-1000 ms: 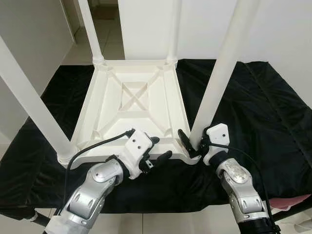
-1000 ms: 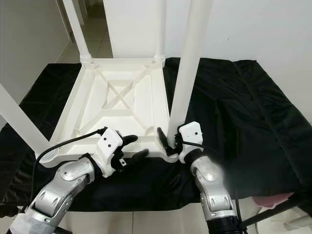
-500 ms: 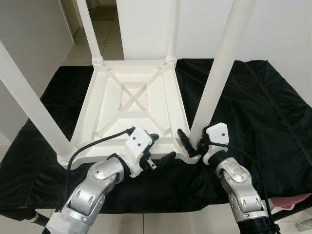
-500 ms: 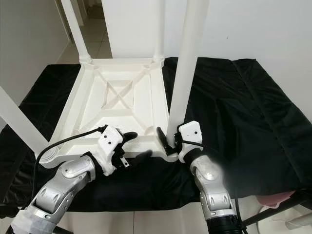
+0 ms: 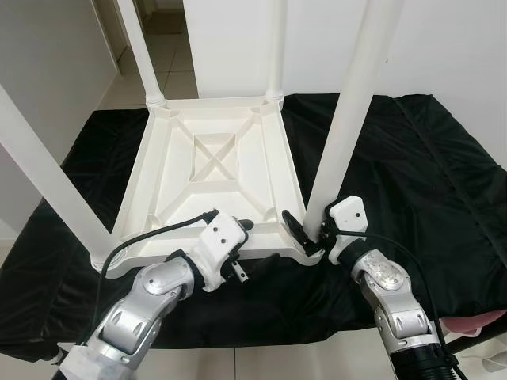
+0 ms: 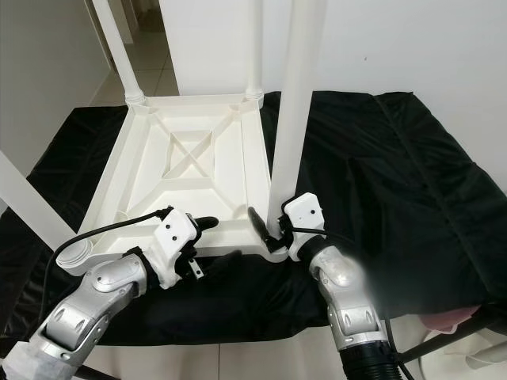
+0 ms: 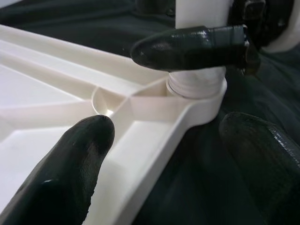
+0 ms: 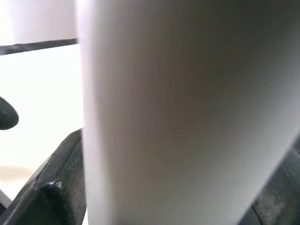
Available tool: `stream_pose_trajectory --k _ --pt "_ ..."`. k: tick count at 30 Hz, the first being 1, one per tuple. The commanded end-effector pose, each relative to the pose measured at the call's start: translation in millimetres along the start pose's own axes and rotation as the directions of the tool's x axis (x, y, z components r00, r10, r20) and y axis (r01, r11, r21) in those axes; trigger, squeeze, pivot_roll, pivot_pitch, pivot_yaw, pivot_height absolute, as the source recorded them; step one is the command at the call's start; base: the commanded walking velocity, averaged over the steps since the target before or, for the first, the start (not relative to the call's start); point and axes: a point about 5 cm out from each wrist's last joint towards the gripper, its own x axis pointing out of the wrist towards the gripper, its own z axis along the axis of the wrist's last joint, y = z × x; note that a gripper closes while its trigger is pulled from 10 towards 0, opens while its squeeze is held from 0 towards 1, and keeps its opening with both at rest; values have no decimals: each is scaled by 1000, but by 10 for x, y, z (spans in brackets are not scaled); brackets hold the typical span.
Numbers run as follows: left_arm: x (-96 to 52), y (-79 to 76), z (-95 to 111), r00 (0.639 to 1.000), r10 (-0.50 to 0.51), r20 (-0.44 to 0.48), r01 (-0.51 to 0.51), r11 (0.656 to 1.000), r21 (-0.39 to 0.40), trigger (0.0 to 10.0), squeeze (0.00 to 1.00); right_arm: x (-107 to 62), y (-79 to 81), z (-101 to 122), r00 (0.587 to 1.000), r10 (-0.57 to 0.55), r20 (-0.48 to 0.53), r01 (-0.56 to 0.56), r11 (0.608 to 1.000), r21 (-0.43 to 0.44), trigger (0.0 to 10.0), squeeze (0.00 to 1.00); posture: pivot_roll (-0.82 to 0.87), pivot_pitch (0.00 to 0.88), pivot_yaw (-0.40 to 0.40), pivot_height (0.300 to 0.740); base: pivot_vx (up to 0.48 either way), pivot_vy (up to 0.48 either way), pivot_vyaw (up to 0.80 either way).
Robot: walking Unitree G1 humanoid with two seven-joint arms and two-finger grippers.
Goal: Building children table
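A white plastic children's table (image 5: pixel 214 170) lies upside down on a black cloth, its legs pointing up. My right gripper (image 5: pixel 313 236) is shut on the base of the near right leg (image 5: pixel 348 119), just above its corner socket (image 7: pixel 197 84). In the right wrist view that leg (image 8: pixel 178 112) sits between the black fingers (image 8: pixel 56 187). My left gripper (image 5: pixel 253 247) is open and straddles the table's near rim (image 7: pixel 154 140). One finger lies over the ribbed underside and the other is outside, down by the cloth.
The black cloth (image 5: pixel 412 182) covers the work surface and drops off at the near edge. The near left leg (image 5: pixel 47 174) slants up at the left, and two far legs (image 5: pixel 139 47) stand at the back. Tiled floor and white walls lie beyond. Something pink (image 5: pixel 475 324) sits at the lower right.
My left gripper has barely moved at the near rim. The right gripper has kept its hold on the leg. The camera shifted slightly.
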Motion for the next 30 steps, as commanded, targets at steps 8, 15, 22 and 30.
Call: stream_pose_trajectory --k 8,15,22,30 --pt "-100 -191 -32 975 -218 -38 218 976 -10 10000 0 -37 -11 -86 987 154 -44 -155 988 -18 10000 0 -50 18 33 740 0 0 0" --pt "-102 -176 2 976 -216 -37 216 976 -4 10000 0 -80 -12 -127 979 195 -64 -196 981 -10 0 0 -50 10 34 740 0 0 0" --pt "-104 -120 10 979 -200 -39 201 980 13 10000 0 -149 -80 -179 985 156 -77 -155 988 20 0 0 -49 8 30 740 0 0 0" --pt "-118 -157 -8 977 -210 -44 210 978 -3 10000 0 -231 -81 -180 995 59 -84 -50 993 108 10000 0 -59 23 40 740 0 0 0"
